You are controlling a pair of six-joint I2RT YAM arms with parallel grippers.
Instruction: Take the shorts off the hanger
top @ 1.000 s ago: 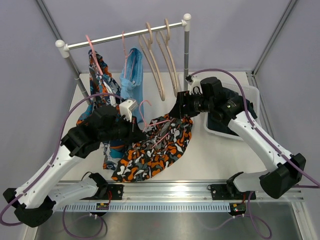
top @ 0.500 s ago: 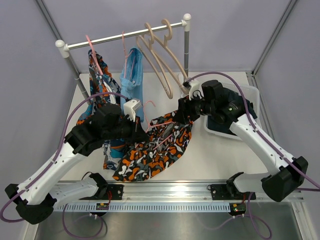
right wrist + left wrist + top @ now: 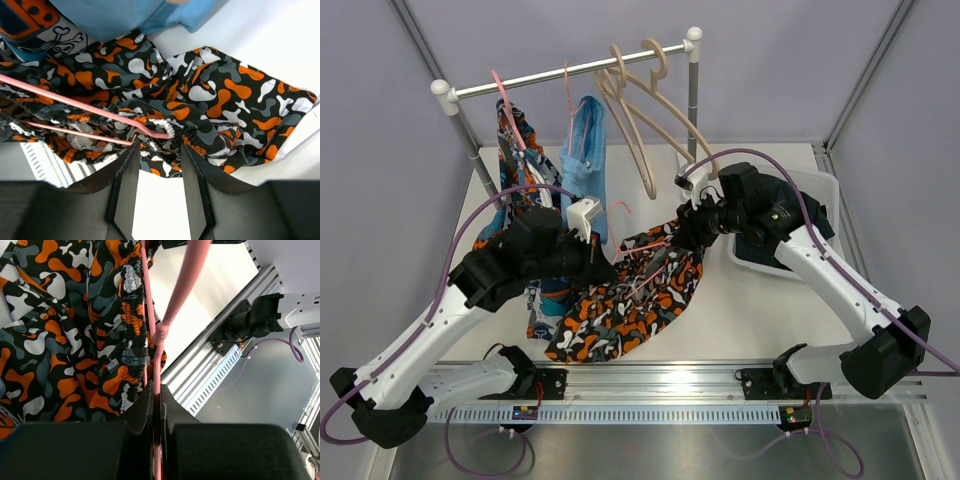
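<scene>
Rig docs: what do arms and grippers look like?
The left arm and right arm match: white links, black joint housings. A purple cable loops along each. Both black: left gripper and right gripper, two flat fingers each. A white block near each wrist.

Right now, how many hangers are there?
5. Two empty beige hangers on the rail; a pink hanger under the teal patterned garment; one under the light blue garment; one inside the camouflage shorts, held by the left gripper. More may be hidden.

Bare table (image 3: pixel 760 312) right of camouflage shorts (image 3: pixel 630 300); wooden hangers (image 3: pixel 620 82) and bin (image 3: pixel 828 182) close beside right pincer (image 3: pixel 687 232).
</scene>
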